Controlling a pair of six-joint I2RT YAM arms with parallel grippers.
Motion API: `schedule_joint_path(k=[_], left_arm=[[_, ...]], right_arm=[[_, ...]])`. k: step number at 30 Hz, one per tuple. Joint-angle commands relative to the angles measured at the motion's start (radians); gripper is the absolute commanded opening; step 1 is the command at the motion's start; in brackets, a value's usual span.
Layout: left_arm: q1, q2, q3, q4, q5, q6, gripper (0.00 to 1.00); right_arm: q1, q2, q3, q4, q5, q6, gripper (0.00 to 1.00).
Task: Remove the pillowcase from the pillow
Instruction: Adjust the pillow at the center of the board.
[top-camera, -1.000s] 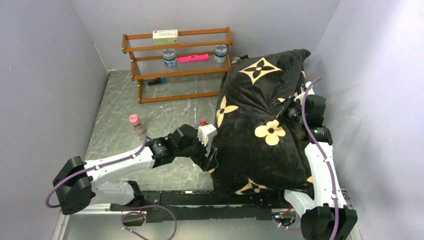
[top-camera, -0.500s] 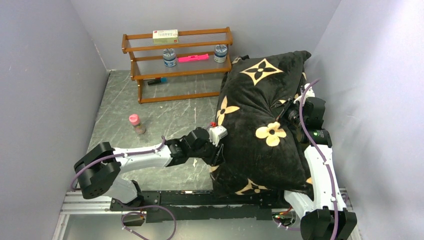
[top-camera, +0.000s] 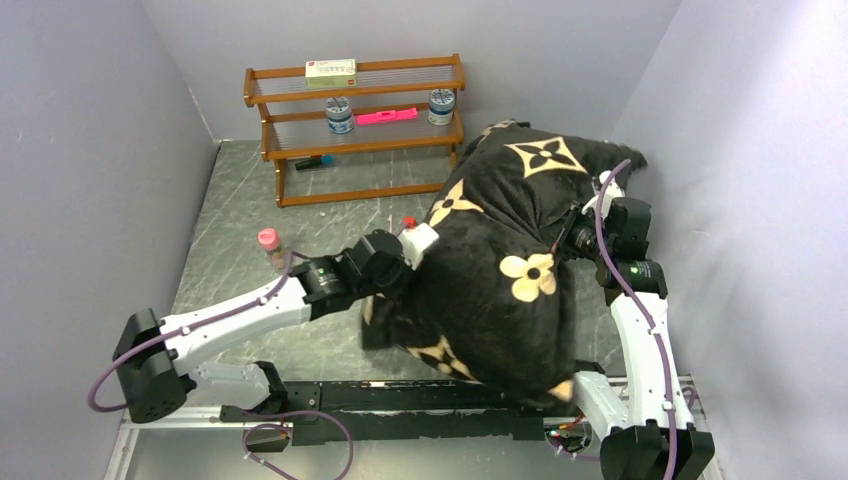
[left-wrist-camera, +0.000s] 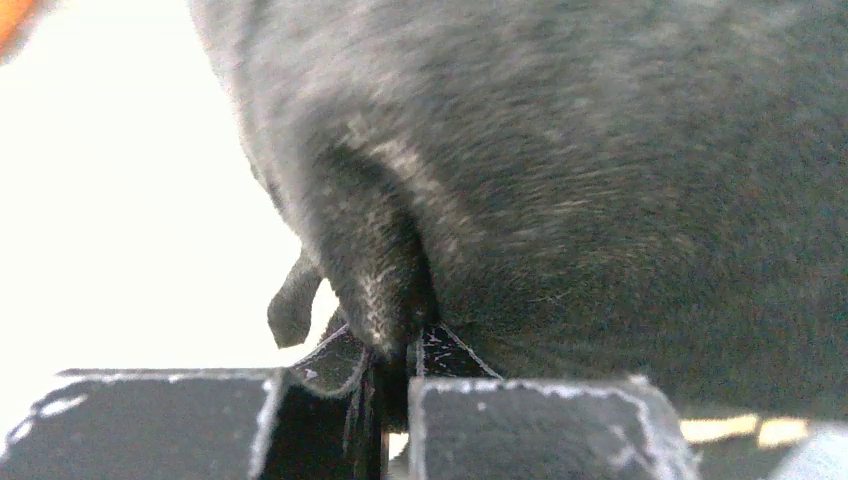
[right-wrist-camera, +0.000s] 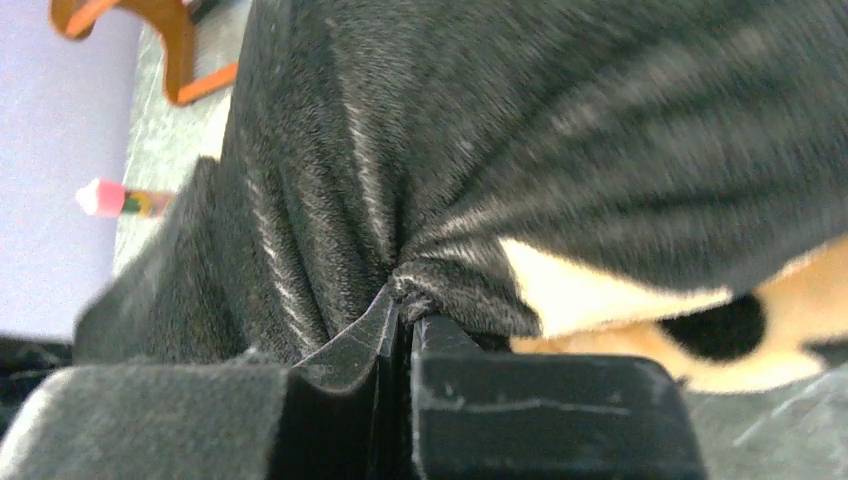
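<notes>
The black plush pillowcase with tan flower motifs lies bulging on the right half of the table, tilted from far right to near left. The pillow is hidden inside it. My left gripper is at the pillowcase's left edge, shut on a pinched fold of the black fabric, which rises from between the closed jaws of the left gripper. At the right side of the bundle my right gripper is shut on another bunched fold. In the right wrist view the right gripper has that cloth gathered at its tips.
A wooden shelf rack stands at the back, bearing a box, two jars and a pink item. A pink-capped bottle stands on the marbled table just left of my left arm. Grey walls close in on both sides.
My left gripper went from open to shut on the pillowcase's left edge. It then drew back to the left, dragging the lower part of the bundle leftward and tilting it. The right gripper kept its grip.
</notes>
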Motion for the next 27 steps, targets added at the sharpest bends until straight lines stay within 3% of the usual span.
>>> schedule_joint_path(k=[1, 12, 14, 18, 22, 24, 27], left_arm=[[0.081, -0.096, 0.126, -0.025, -0.272, 0.182, 0.05], [0.2, -0.164, 0.013, -0.099, -0.457, 0.148, 0.05], [0.202, -0.179, -0.029, -0.096, -0.475, 0.111, 0.05], [0.205, -0.224, -0.133, -0.057, -0.5, 0.073, 0.05], [0.209, -0.239, -0.142, -0.063, -0.551, 0.082, 0.05], [0.208, -0.255, -0.149, -0.055, -0.565, 0.087, 0.05], [0.214, -0.285, -0.165, -0.024, -0.589, 0.081, 0.05]], right_arm=[[0.048, -0.057, 0.021, -0.115, -0.332, 0.015, 0.0], [0.078, -0.11, -0.067, -0.186, -0.367, -0.044, 0.0], [0.081, -0.115, -0.055, -0.204, -0.324, -0.059, 0.05], [0.081, -0.114, 0.006, -0.24, -0.149, -0.087, 0.33], [0.081, -0.128, 0.092, -0.261, 0.074, -0.087, 0.61], [0.081, -0.136, 0.129, -0.256, 0.182, -0.072, 0.71], [0.081, -0.139, 0.179, -0.251, 0.337, -0.05, 0.8]])
